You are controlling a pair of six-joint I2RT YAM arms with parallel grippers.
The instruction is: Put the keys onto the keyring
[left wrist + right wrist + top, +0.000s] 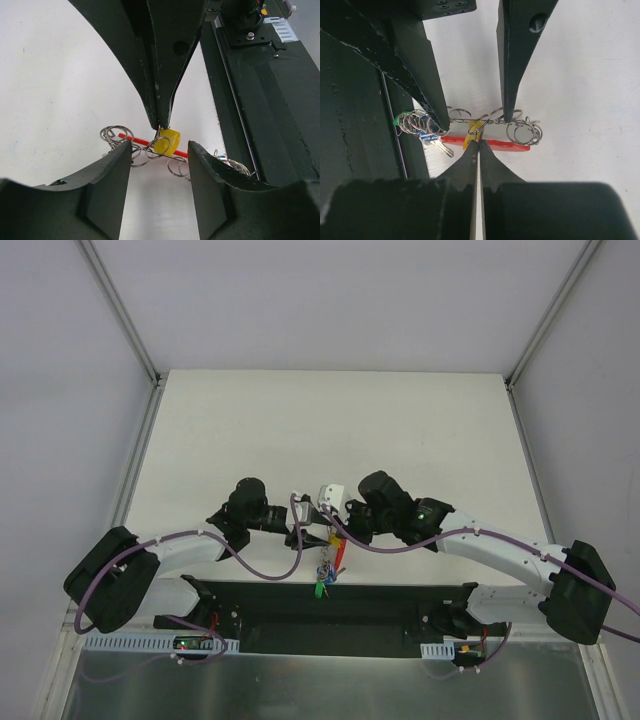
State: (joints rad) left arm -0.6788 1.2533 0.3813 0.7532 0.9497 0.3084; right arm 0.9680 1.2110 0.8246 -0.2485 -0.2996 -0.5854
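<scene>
Black against white: shows the right gripper [477, 144] pinched fully together, tips nipping a thin metal ring [475, 128] right at the yellow-capped key [168, 142]. Finds the left gripper [160, 148] facing it with jaws standing well apart (nothing clamped between them), one finger on each side of that yellow cap and clear of it. Traces the keyring [506, 145] by its red band, hanging in the air from the right gripper's tips, with loose wire rings [522, 133] bunched at either end. Picks out a blue-capped key [426, 138] and a green cap [398, 120] just beyond, by the edge of the black base plate [270, 105]. Places the whole cluster in the air above the white table's near edge, between the two arms.
</scene>
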